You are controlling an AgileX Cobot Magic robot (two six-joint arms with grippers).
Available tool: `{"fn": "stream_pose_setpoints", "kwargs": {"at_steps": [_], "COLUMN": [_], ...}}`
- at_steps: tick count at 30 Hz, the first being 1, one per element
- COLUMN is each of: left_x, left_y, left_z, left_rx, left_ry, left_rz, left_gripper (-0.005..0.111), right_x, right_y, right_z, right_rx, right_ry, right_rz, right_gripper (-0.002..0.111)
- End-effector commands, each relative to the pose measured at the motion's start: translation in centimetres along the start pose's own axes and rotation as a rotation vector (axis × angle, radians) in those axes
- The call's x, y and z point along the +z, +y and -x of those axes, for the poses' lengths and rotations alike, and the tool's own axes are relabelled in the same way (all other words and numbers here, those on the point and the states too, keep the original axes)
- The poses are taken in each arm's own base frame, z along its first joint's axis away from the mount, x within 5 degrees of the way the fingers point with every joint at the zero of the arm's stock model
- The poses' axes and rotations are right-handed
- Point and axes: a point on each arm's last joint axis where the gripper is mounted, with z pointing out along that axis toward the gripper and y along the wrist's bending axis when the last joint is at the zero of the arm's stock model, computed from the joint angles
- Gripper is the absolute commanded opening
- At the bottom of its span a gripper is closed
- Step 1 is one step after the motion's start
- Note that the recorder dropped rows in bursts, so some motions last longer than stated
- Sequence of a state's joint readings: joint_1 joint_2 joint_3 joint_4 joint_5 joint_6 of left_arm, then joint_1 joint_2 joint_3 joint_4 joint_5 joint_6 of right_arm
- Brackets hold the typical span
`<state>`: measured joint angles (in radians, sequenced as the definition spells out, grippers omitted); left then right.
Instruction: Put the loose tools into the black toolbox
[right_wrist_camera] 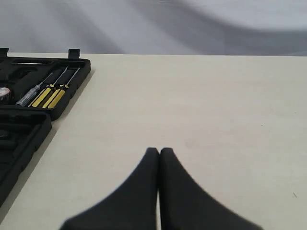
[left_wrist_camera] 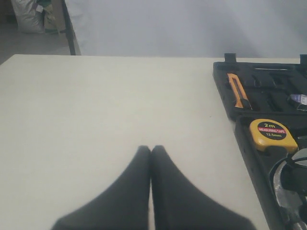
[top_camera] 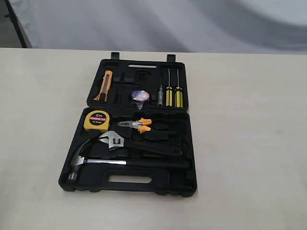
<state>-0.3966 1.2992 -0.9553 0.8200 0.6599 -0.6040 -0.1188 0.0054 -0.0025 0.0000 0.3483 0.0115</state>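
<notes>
The black toolbox lies open on the table. Along its front half rests the claw hammer, steel head to the left, and the adjustable wrench sits just behind it. The small tape roll is in the lid half. My left gripper is shut with nothing in it, over bare table to the left of the toolbox. My right gripper is shut and empty too, over bare table to the right of the toolbox. Neither gripper shows in the exterior view.
In the box also sit a yellow tape measure, orange-handled pliers, an orange utility knife and yellow-handled screwdrivers. The cream table spreads on both sides. A grey backdrop hangs behind its far edge.
</notes>
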Motion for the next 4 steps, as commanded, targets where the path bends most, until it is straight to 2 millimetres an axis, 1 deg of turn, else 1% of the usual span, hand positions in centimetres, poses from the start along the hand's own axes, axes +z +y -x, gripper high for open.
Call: {"fn": "stream_pose_setpoints", "kwargs": {"at_steps": [1, 4], "left_x": [-0.08, -0.08], "left_y": [-0.03, -0.03], "left_z": [-0.15, -0.15], "left_rx": [-0.022, -0.022], "left_ry": [-0.007, -0.007], "left_rz": [-0.014, -0.014], "left_gripper": [0.001, 0.001], "right_x": [-0.01, -0.01], "right_y": [-0.03, -0.03], "right_z": [-0.02, -0.02], "right_rx": [0.005, 0.005], "right_ry": [-0.008, -0.008], "right_rz": [-0.004, -0.004], "right_gripper": [0.000, 0.000]}}
